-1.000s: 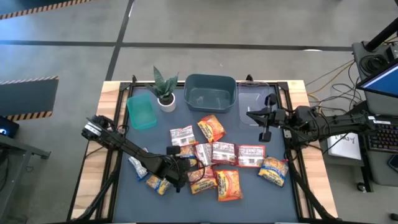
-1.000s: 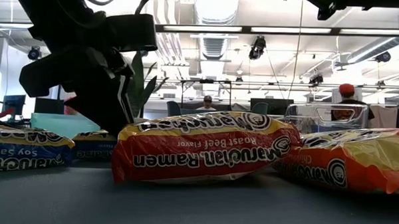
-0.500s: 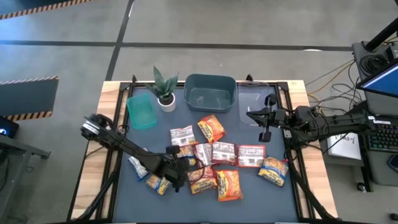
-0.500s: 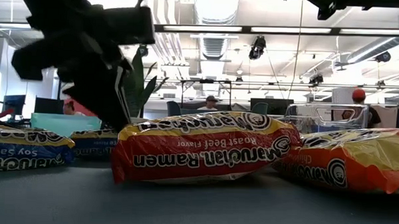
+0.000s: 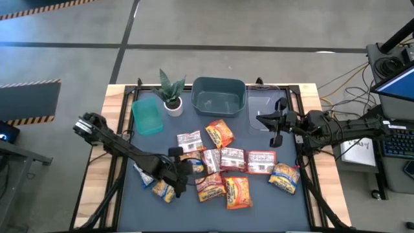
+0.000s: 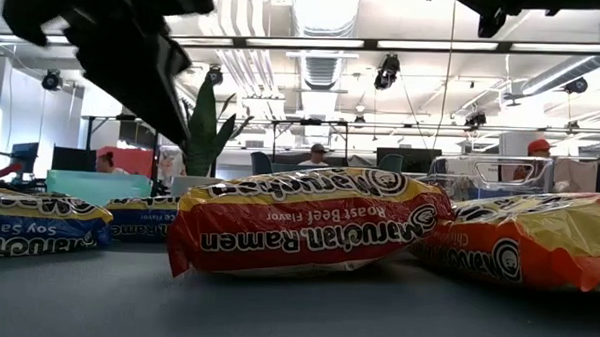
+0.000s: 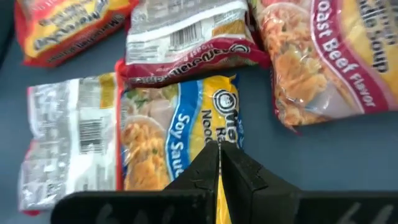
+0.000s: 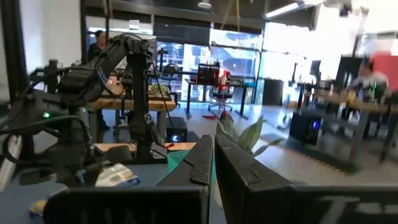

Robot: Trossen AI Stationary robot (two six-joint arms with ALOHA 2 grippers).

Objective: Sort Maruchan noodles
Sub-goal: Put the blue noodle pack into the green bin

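Packets [image 5: 223, 160] look light, crinkly and slippery, so pinch an edge seam; left gripper [image 7: 217, 163] is closed, empty, above a soy-sauce packet [image 7: 177, 124] mid-table, right gripper [image 5: 275, 138] closed, empty.

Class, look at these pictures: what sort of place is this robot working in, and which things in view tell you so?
Probably an open-plan office or robotics lab. Exposed ceiling ducts and strip lights run overhead, people sit at desks with monitors behind the table, and a second robot arm on a stand shows in the right wrist view.
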